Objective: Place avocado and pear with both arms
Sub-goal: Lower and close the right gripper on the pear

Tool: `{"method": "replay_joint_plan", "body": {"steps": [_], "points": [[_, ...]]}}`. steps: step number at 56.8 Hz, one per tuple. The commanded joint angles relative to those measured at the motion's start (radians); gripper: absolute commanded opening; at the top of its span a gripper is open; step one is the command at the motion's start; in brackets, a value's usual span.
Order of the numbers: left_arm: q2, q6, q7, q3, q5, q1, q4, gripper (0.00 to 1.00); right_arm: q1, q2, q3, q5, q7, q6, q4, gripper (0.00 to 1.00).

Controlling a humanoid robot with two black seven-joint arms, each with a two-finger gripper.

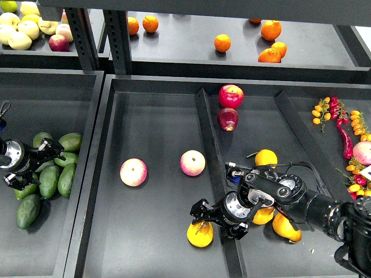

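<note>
Dark grey trays (156,231) are seen, where the golden yellow-orange round pear (200,233) is just below the open right gripper (204,217), and dark green avocados (49,180) are touched by the left gripper (51,152), its grip unclear.

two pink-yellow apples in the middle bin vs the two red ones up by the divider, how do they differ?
The pink-yellow apples are pale, blushed pink over yellow; the red apples are deep red, the lower one darker. The pale pair lie apart on the open floor of the middle bin; the red pair sit close together near the divider, one above the other in the head view. All four are round, similar in size, and untouched by either gripper.
</note>
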Motion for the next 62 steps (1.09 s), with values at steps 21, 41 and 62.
{"method": "replay_joint_plan", "body": {"steps": [21,41,62], "points": [[-0.009,0.0,0.0,0.002,0.0,0.002,-0.001,0.99,-0.023,0.0,0.044,0.0,0.0,0.0,-0.02,1.0],[-0.011,0.0,0.0,0.002,0.0,0.002,0.001,0.99,-0.045,0.0,0.101,0.038,0.0,0.0,-0.02,1.0],[-0.012,0.0,0.0,0.002,0.0,0.002,0.001,0.99,-0.058,0.0,0.101,0.069,0.0,0.0,-0.02,1.0]]}}
